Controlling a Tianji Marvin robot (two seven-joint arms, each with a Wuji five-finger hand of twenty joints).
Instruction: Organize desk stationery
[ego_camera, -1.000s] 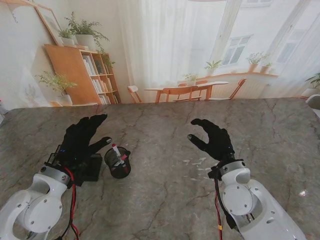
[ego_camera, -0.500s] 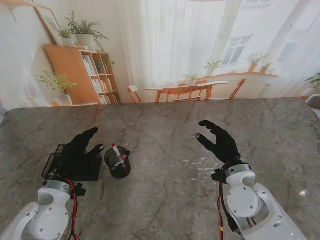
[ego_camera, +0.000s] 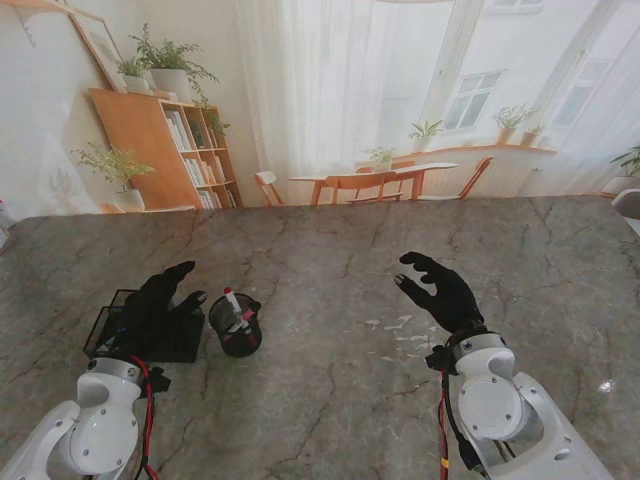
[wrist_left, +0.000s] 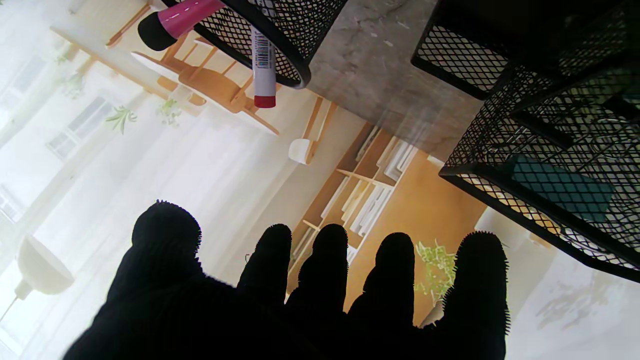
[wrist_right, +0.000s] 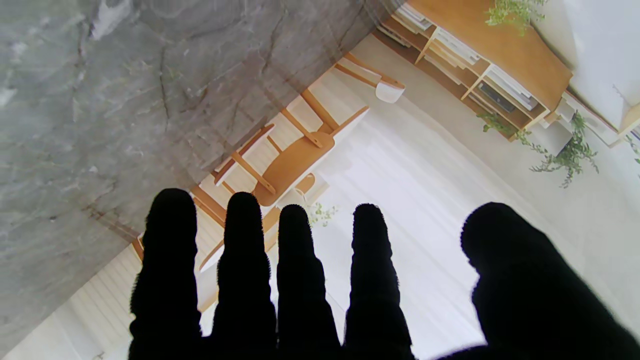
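While your left hand (ego_camera: 160, 305) hovers over the black mesh tray (ego_camera: 118, 322), its fingers are spread and it grips nothing. Your right hand (ego_camera: 445, 292) is likewise released, fingers apart, above bare table (ego_camera: 330, 250), well away from the stationery. The round mesh cup (ego_camera: 236, 325) stands just beside your left thumb, on the side toward your right hand. It holds a white marker with a red tip (wrist_left: 263, 65) leaning on the rim, and a pink-and-black one (wrist_left: 175, 17) beside it. I judge the pens stand there because the cup is their sorted home. The tray is rectangular wire mesh with compartments; something flat and teal (wrist_left: 560, 187) lies inside. The table looks like grey veined stone, smooth and hard. Small pale flecks (ego_camera: 400, 325) lie near your right hand; what they are, I cannot tell.
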